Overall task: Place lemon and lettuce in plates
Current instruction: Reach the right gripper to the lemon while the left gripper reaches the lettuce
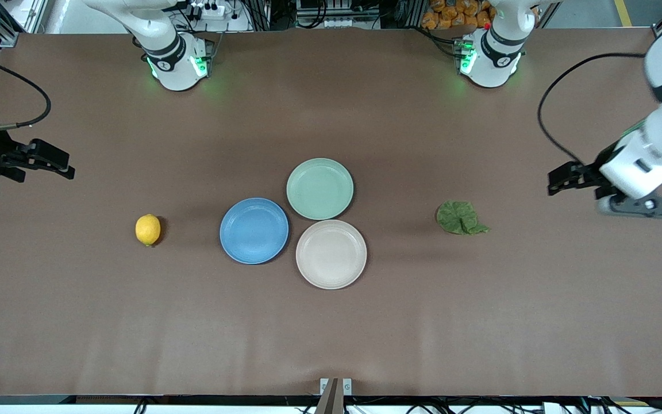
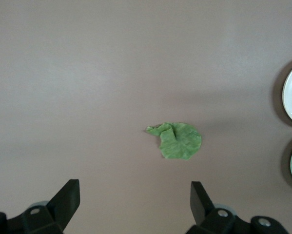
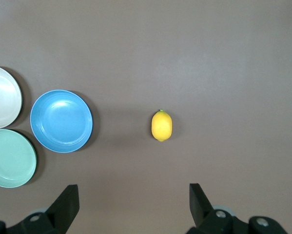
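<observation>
Beige-pink plate [image 1: 331, 254], dimpled yellow lemon [image 1: 147, 229], wrinkly lettuce [image 1: 460, 218]

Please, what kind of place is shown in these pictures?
Probably a robotics lab bench, not a kitchen: two arms are mounted on a bare brown table, cables and equipment line its edge, and only a lemon, a lettuce leaf and plates lie there.

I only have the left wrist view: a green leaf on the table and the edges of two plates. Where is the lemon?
Observer: The lemon lies on the table toward the right arm's end, beside the blue plate, apart from it.
Operator: How many plates in all?
Observer: Three, clustered mid-table: blue, a beige-pink plate and a pale green plate, all empty.
Operator: And the right claw?
Observer: The right claw is open, holding nothing, over bare table near the lemon.
</observation>
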Tool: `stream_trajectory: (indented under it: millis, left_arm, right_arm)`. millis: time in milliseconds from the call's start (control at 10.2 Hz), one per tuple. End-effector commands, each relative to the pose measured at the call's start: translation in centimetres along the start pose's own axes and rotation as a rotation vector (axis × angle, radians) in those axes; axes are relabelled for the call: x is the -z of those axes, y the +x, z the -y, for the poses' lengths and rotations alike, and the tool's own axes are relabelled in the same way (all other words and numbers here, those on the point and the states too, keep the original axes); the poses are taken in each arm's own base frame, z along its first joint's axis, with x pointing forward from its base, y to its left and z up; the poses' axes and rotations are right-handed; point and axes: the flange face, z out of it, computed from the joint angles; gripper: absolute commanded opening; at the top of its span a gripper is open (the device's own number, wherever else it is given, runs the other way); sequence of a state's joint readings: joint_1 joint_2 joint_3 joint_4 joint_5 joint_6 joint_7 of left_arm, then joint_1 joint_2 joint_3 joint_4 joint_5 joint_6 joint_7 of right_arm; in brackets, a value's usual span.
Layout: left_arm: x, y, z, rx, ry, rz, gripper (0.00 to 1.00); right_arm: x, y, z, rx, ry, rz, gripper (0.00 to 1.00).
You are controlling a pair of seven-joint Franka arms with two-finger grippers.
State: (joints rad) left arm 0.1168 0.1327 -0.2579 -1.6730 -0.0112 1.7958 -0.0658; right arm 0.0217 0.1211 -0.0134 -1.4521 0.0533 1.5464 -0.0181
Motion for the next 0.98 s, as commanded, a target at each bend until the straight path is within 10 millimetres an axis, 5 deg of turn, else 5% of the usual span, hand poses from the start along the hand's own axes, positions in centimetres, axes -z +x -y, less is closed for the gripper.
stream_trajectory:
  millis: [0, 489, 684, 880]
  left_arm:
    - [-3.9, -0.9, -2.6, 0.046, -0.02, 0.006, 1.0]
    - [-14.0, -2.2, -4.4, 0.02, -0.031, -0.003, 1.0]
    - [-19.0, -2.7, -5.0, 0.011, -0.043, -0.001, 1.0]
    - [-23.0, -2.6, -5.0, 0.01, -0.055, -0.005, 1.0]
  right_arm:
    - [-3.3, 0.7, -1.9, -0.033, 0.008, 0.055, 1.0]
    - [-15.2, 4.0, -3.2, -0.055, 0.018, 0.157, 1.0]
    - [-22.7, 5.0, -2.8, -0.053, 0.014, 0.167, 1.0]
    - [-27.5, 5.6, -3.2, -0.061, 0.015, 0.181, 1.0]
